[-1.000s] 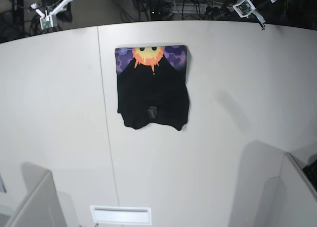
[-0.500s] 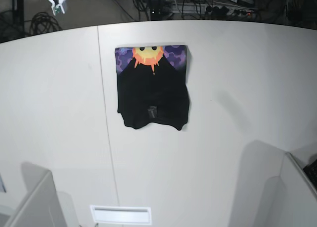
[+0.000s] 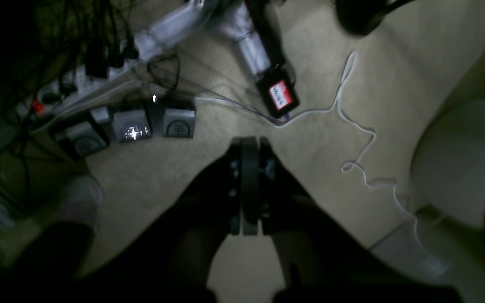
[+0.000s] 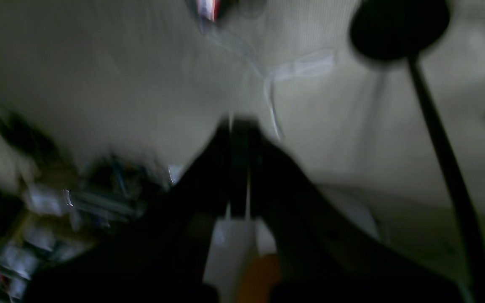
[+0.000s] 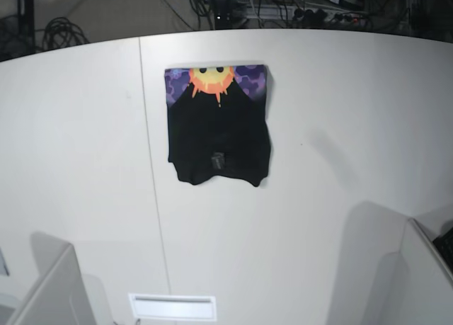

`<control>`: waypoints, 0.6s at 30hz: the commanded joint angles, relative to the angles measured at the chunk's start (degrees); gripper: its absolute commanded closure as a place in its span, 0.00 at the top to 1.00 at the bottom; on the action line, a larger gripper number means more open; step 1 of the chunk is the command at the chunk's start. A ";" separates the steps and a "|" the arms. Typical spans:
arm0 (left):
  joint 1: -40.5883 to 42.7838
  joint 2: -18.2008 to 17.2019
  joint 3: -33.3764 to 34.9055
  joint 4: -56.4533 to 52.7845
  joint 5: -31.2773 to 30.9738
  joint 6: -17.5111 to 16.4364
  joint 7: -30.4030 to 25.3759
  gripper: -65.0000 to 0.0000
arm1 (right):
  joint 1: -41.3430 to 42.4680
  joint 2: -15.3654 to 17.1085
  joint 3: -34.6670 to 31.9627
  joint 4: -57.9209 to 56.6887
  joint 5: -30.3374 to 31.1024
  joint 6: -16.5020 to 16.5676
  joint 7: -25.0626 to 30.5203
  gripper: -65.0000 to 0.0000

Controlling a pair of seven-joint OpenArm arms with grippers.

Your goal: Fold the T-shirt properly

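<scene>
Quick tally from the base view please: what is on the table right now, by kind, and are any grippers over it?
T-shirt, folded, black with sun print strip at the far edge: 1
Grippers over the table in the base view: 0
Left gripper, shut, over the floor in the left wrist view: 1
Right gripper, shut, blurred in the right wrist view: 1
Total: 3

T-shirt (image 5: 219,137): matt black cloth, printed panel | table (image 5: 340,112): smooth matt white | floor (image 3: 318,139): smooth, hard beige-grey

Base view: bright, even, soft shadows near, edges bowed. My left wrist view: dim, sharp centre. Right: dim, heavily motion-blurred.
</scene>
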 commanded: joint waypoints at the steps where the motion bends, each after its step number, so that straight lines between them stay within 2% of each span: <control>1: -0.21 0.31 0.07 -2.27 0.23 -0.83 -0.28 0.00 | 1.20 0.26 -1.32 -3.56 -0.21 0.54 0.59 0.00; 7: -11.90 6.99 -0.46 -21.35 -0.03 -0.66 -0.63 0.00 | 17.29 0.26 -6.51 -34.07 -0.12 0.62 16.33 0.00; 11: -18.05 11.12 0.07 -32.51 0.23 4.18 -7.23 0.00 | 22.65 -0.97 -7.56 -42.86 -0.21 0.45 26.35 0.00; 15: -25.53 14.20 0.07 -44.56 0.23 6.47 -12.33 0.00 | 25.37 -2.56 -7.65 -43.47 -0.21 0.27 27.93 0.00; 18: -28.78 14.90 0.15 -46.75 0.23 9.37 -12.77 0.00 | 26.16 -2.99 -7.74 -43.47 -0.29 0.27 28.11 0.00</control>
